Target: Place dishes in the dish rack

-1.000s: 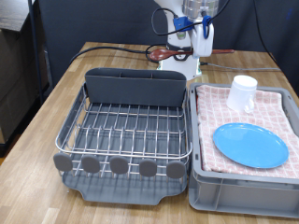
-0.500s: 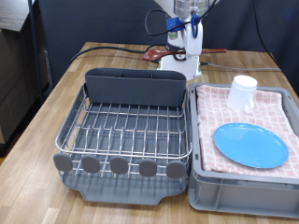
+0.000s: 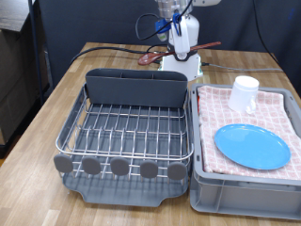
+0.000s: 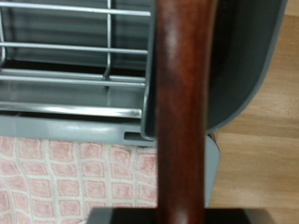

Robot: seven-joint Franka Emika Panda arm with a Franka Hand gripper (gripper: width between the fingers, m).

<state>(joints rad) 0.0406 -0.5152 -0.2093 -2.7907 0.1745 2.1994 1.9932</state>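
Note:
My gripper (image 3: 181, 40) is shut on the dark reddish-brown wooden spoon (image 3: 203, 45) and holds it crosswise, high above the table behind the dish rack (image 3: 127, 132). In the wrist view the spoon's handle (image 4: 182, 112) fills the middle, with rack wires (image 4: 65, 47) behind it. The light-blue plate (image 3: 252, 146) and the white cup (image 3: 245, 92) lie on the checked cloth (image 3: 221, 111) in the grey crate (image 3: 202, 193), at the exterior view's right. The silver wire rack holds no dishes, and its tall grey caddy (image 3: 136, 89) stands at its back.
The robot's white base (image 3: 183, 68) stands behind the rack with black cables (image 3: 113, 49) trailing across the wooden table (image 3: 52, 104). The crate sits tight against the rack's side. A dark cabinet (image 3: 19, 66) stands at the exterior view's left.
My gripper has shifted a little with the spoon towards the exterior view's left. The plate, cup and rack have not moved.

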